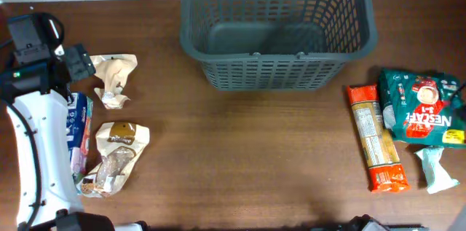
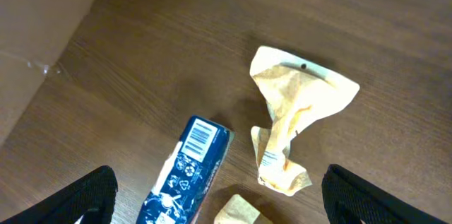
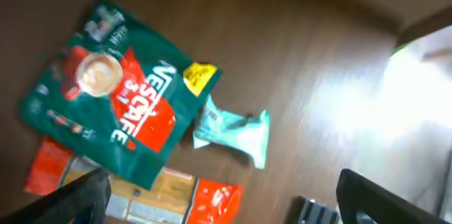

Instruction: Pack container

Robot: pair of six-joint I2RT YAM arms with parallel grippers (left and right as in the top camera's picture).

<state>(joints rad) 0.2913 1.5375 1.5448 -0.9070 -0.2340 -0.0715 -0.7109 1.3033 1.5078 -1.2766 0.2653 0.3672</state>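
Container (image 1: pixel 277 60) dark grey, green Nescafé 3in1 pouch (image 3: pixel 116 114), blue barcoded carton (image 2: pixel 185 174), left fingers (image 2: pixel 90 197) spread, right fingers (image 3: pixel 76 200) spread

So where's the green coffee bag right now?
In the overhead view the green coffee bag lies at the far right side of the table, beside the long orange packet, with the little teal wrapper next to its lower corner.

Overhead, we lose the far rim of the container (image 1: pixel 277 71) past the 12 o'clock edge, and the left arm (image 1: pixel 33 151) covers part of the blue packet (image 1: pixel 80 114) at 9 o'clock. The left wrist view cuts that packet and a tan packet (image 2: pixel 236 213) off at 6 o'clock. The right wrist view is blurred, its orange packet (image 3: pixel 212 201) cut off at 6 o'clock.
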